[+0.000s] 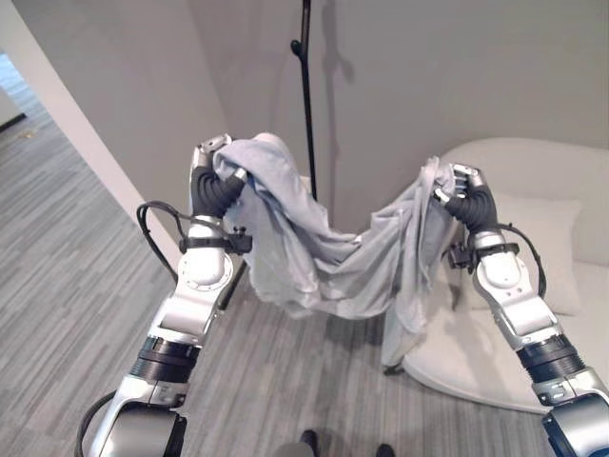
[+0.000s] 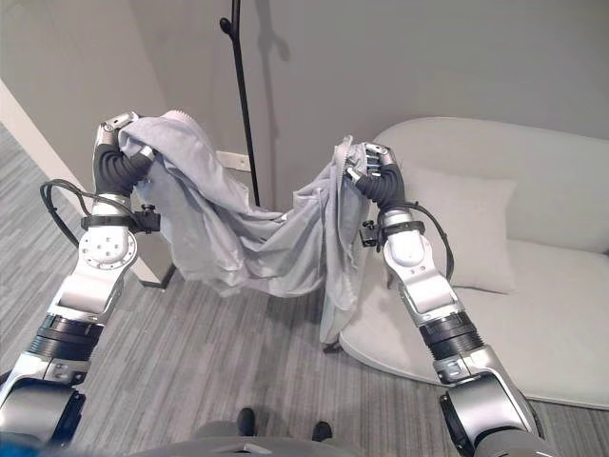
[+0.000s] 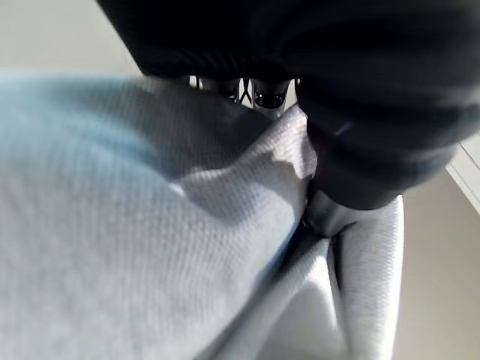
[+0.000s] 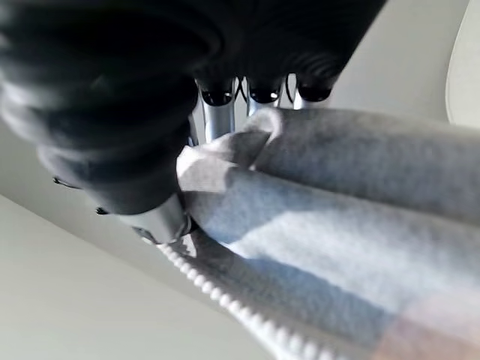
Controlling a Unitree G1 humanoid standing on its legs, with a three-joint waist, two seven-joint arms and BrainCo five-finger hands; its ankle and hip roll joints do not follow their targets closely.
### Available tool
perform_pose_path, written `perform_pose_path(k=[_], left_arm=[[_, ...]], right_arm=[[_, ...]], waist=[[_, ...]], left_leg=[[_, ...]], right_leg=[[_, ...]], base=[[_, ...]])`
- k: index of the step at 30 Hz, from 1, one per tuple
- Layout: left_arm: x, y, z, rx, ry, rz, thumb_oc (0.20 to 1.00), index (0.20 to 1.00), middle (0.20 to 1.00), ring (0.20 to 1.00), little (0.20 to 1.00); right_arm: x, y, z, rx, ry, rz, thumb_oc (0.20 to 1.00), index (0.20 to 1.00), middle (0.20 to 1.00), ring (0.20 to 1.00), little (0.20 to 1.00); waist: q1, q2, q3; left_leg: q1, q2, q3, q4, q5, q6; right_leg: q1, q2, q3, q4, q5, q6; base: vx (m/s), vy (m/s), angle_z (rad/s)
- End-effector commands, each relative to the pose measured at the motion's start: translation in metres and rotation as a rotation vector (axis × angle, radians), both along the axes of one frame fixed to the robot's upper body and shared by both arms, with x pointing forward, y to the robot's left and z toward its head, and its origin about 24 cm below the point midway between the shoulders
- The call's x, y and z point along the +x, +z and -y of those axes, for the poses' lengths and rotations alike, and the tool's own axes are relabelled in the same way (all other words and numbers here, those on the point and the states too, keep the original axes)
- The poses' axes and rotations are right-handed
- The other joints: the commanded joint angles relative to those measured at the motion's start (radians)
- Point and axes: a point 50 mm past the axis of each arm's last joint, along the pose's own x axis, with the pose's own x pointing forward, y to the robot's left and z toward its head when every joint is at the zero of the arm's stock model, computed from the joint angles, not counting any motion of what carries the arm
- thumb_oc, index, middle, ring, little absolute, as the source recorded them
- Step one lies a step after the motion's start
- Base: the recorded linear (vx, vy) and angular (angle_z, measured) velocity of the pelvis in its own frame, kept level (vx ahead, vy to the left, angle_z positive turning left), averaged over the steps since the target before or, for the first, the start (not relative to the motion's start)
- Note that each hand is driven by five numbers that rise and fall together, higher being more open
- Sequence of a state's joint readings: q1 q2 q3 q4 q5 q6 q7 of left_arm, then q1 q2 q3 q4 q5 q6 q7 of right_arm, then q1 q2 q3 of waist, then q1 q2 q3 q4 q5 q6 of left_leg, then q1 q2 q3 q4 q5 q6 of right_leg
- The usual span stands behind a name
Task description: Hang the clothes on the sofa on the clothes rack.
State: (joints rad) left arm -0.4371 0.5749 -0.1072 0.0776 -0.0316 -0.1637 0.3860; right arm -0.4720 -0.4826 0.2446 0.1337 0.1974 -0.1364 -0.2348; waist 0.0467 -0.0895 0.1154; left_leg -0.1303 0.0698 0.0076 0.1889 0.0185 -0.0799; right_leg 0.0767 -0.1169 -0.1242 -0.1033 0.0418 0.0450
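Observation:
A light grey garment [image 1: 324, 257] hangs stretched between my two raised hands, sagging in the middle above the floor. My left hand [image 1: 211, 157] is shut on one bunched end, which drapes over it; the cloth [image 3: 150, 225] fills its wrist view. My right hand [image 1: 463, 186] is shut on the other end, with a long fold [image 2: 333, 286] hanging down beside the sofa. In the right wrist view the fingers [image 4: 217, 112] grip the cloth beside its white zip. The black clothes rack pole [image 1: 307, 95] stands against the wall behind the garment, between the hands.
The white rounded sofa [image 1: 533, 314] with a white cushion [image 2: 457, 228] sits at the right. A white partition wall [image 1: 86, 143] runs along the left. Grey striped carpet [image 1: 57, 286] lies to the left and below the garment.

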Motion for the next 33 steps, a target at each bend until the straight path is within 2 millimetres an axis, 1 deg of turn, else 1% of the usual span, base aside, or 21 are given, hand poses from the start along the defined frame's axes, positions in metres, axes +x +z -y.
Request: perform_pose_path(k=[1,2,3,4,5,6,8,9,10,12,13,14,16,17,18,21,23,25,29,30,33], left_arm=[[-0.002,0.027,-0.001,-0.023,-0.021,0.134,0.200,0.200,0.200,0.200,0.200],[-0.001,0.027,-0.003,-0.031,-0.016,0.134,0.200,0.200,0.200,0.200,0.200],[-0.002,0.024,-0.004,-0.031,-0.010,0.126,0.200,0.200,0.200,0.200,0.200],[-0.004,0.015,-0.010,-0.027,0.011,0.094,0.200,0.200,0.200,0.200,0.200],[-0.005,0.010,-0.012,-0.016,0.014,0.072,0.200,0.200,0.200,0.200,0.200],[-0.002,0.015,-0.010,0.028,0.010,0.074,0.200,0.200,0.200,0.200,0.200],[-0.002,0.018,-0.007,0.047,0.004,0.082,0.200,0.200,0.200,0.200,0.200],[-0.003,0.016,-0.011,0.052,0.024,0.073,0.200,0.200,0.200,0.200,0.200],[-0.003,0.017,-0.012,0.053,0.032,0.076,0.200,0.200,0.200,0.200,0.200],[-0.003,0.017,-0.010,0.058,0.025,0.075,0.200,0.200,0.200,0.200,0.200],[-0.003,0.017,-0.010,0.058,0.025,0.075,0.200,0.200,0.200,0.200,0.200],[-0.003,0.017,-0.009,0.054,0.021,0.078,0.200,0.200,0.200,0.200,0.200],[-0.001,0.020,-0.006,0.027,0.014,0.095,0.200,0.200,0.200,0.200,0.200],[-0.001,0.021,-0.004,0.028,0.005,0.097,0.200,0.200,0.200,0.200,0.200],[0.000,0.020,-0.006,0.021,0.021,0.095,0.200,0.200,0.200,0.200,0.200],[-0.001,0.019,-0.005,0.013,0.007,0.091,0.200,0.200,0.200,0.200,0.200],[0.001,0.019,-0.002,-0.004,-0.008,0.088,0.200,0.200,0.200,0.200,0.200],[0.001,0.019,0.000,-0.007,-0.016,0.085,0.200,0.200,0.200,0.200,0.200],[0.004,0.020,0.007,-0.014,-0.041,0.087,0.200,0.200,0.200,0.200,0.200],[0.004,0.021,0.010,-0.011,-0.053,0.091,0.200,0.200,0.200,0.200,0.200],[0.005,0.022,0.012,-0.010,-0.057,0.094,0.200,0.200,0.200,0.200,0.200]], right_arm=[[-0.002,0.034,0.005,0.013,0.011,0.155,0.200,0.200,0.200,0.200,0.200],[-0.002,0.032,0.009,0.009,-0.006,0.150,0.200,0.200,0.200,0.200,0.200],[-0.003,0.029,0.010,0.006,-0.004,0.140,0.200,0.200,0.200,0.200,0.200],[-0.004,0.020,0.012,-0.002,-0.002,0.106,0.200,0.200,0.200,0.200,0.200],[-0.006,0.013,0.013,0.009,-0.005,0.078,0.200,0.200,0.200,0.200,0.200],[-0.008,0.008,0.012,0.016,-0.018,0.072,0.200,0.200,0.200,0.200,0.200],[-0.009,0.008,0.014,0.017,-0.037,0.078,0.200,0.200,0.200,0.200,0.200],[-0.010,0.008,0.010,0.021,-0.029,0.083,0.200,0.200,0.200,0.200,0.200],[-0.010,0.009,0.004,0.029,-0.013,0.089,0.200,0.200,0.200,0.200,0.200],[-0.010,0.006,0.005,0.025,-0.014,0.079,0.200,0.200,0.200,0.200,0.200],[-0.010,0.006,0.005,0.025,-0.013,0.078,0.200,0.200,0.200,0.200,0.200],[-0.009,0.006,0.007,0.021,-0.020,0.078,0.200,0.200,0.200,0.200,0.200],[-0.008,0.008,0.013,0.032,-0.039,0.086,0.200,0.200,0.200,0.200,0.200],[-0.008,0.010,0.012,0.021,-0.032,0.092,0.200,0.200,0.200,0.200,0.200],[-0.006,0.010,0.011,0.019,-0.032,0.089,0.200,0.200,0.200,0.200,0.200],[-0.005,0.011,0.014,0.010,-0.043,0.085,0.200,0.200,0.200,0.200,0.200],[-0.007,0.010,0.018,-0.008,-0.055,0.080,0.200,0.200,0.200,0.200,0.200],[-0.008,0.012,0.020,-0.015,-0.058,0.086,0.200,0.200,0.200,0.200,0.200],[-0.009,0.014,0.023,-0.017,-0.070,0.096,0.200,0.200,0.200,0.200,0.200],[-0.010,0.016,0.024,-0.018,-0.073,0.107,0.200,0.200,0.200,0.200,0.200],[-0.010,0.015,0.022,-0.017,-0.070,0.108,0.200,0.200,0.200,0.200,0.200]], waist=[[0.008,0.018,-0.062],[0.005,0.032,-0.063],[0.015,0.050,-0.063],[0.018,0.069,-0.083],[0.009,0.067,-0.089],[0.019,0.035,-0.082],[0.024,0.029,-0.085],[0.029,0.028,-0.073],[0.032,0.038,-0.062],[0.019,0.037,-0.063],[0.019,0.038,-0.063],[0.013,0.039,-0.065],[-0.002,0.034,-0.059],[-0.006,0.031,-0.057],[-0.005,0.026,-0.058],[-0.004,0.018,-0.080],[-0.014,0.016,-0.103],[-0.021,0.019,-0.109],[-0.034,0.024,-0.111],[-0.041,0.028,-0.111],[-0.047,0.041,-0.129]], left_leg=[[0.046,0.159,-0.022,-0.199,0.088,-0.068],[0.053,0.207,-0.023,-0.261,0.126,-0.088],[0.041,0.216,-0.063,-0.256,0.142,-0.107],[0.058,0.196,-0.100,-0.249,0.097,-0.119],[0.061,0.162,-0.093,-0.234,0.065,-0.111],[0.039,0.106,-0.053,-0.198,0.035,-0.082],[0.036,0.065,-0.038,-0.188,0.012,-0.052],[0.058,0.016,-0.023,-0.180,-0.021,-0.013],[0.066,0.008,-0.009,-0.182,-0.022,0.002],[0.084,-0.012,-0.014,-0.193,-0.023,0.011],[0.087,-0.010,-0.014,-0.195,-0.024,0.011],[0.100,-0.019,-0.014,-0.207,-0.023,0.013],[0.116,-0.049,-0.018,-0.214,-0.023,0.020],[0.125,-0.055,-0.027,-0.211,-0.025,0.022],[0.135,-0.058,-0.031,-0.216,-0.021,0.016],[0.162,-0.054,-0.037,-0.247,-0.001,-0.001],[0.179,-0.026,-0.040,-0.272,0.011,-0.022],[0.181,-0.015,-0.040,-0.276,0.015,-0.030],[0.172,-0.005,-0.025,-0.271,0.025,-0.039],[0.166,-0.003,0.000,-0.263,0.028,-0.040],[0.188,0.000,0.025,-0.276,0.017,-0.034]], right_leg=[[-0.022,0.004,0.037,0.051,-0.045,0.094],[-0.014,-0.016,0.041,0.051,-0.061,0.107],[0.003,-0.030,0.056,0.043,-0.060,0.120],[0.036,-0.058,0.058,0.028,-0.058,0.141],[0.034,-0.107,0.058,0.039,-0.037,0.159],[-0.010,-0.179,0.073,0.081,0.048,0.189],[-0.020,-0.218,0.068,0.101,0.051,0.185],[-0.062,-0.259,0.054,0.206,0.111,0.165],[-0.088,-0.255,0.025,0.251,0.104,0.148],[-0.100,-0.193,0.043,0.262,0.054,0.130],[-0.099,-0.192,0.043,0.264,0.051,0.129],[-0.101,-0.134,0.061,0.243,-0.005,0.121],[-0.111,-0.021,0.111,0.153,-0.034,0.114],[-0.110,-0.006,0.128,0.143,-0.032,0.102],[-0.099,0.004,0.142,0.135,-0.025,0.104],[-0.052,0.008,0.119,0.070,0.006,0.100],[-0.012,0.016,0.076,0.024,0.011,0.101],[-0.004,0.021,0.060,0.021,0.006,0.098],[0.006,0.021,0.033,0.017,-0.003,0.096],[0.009,0.018,0.019,0.016,-0.006,0.097],[0.014,0.015,0.018,0.016,-0.006,0.100]], base=[[0.20,0.457,-0.20],[0.21,0.521,-0.28],[0.34,0.724,-0.39],[0.37,0.790,-0.69],[0.33,0.892,-0.35],[0.15,0.680,-0.06],[0.06,0.561,0.60],[0.03,0.623,0.28],[0.04,0.552,-0.07],[0.04,0.197,0.04],[0.08,0.089,0.16],[0.10,0.082,0.14],[0.12,0.055,0.06],[0.10,-0.034,0.02],[0.09,-0.069,0.20],[0.14,-0.131,0.51],[0.13,-0.185,0.37],[0.06,-0.156,0.29],[-0.01,-0.062,0.22],[-0.03,-0.022,0.21],[-0.01,0.008,0.00]])
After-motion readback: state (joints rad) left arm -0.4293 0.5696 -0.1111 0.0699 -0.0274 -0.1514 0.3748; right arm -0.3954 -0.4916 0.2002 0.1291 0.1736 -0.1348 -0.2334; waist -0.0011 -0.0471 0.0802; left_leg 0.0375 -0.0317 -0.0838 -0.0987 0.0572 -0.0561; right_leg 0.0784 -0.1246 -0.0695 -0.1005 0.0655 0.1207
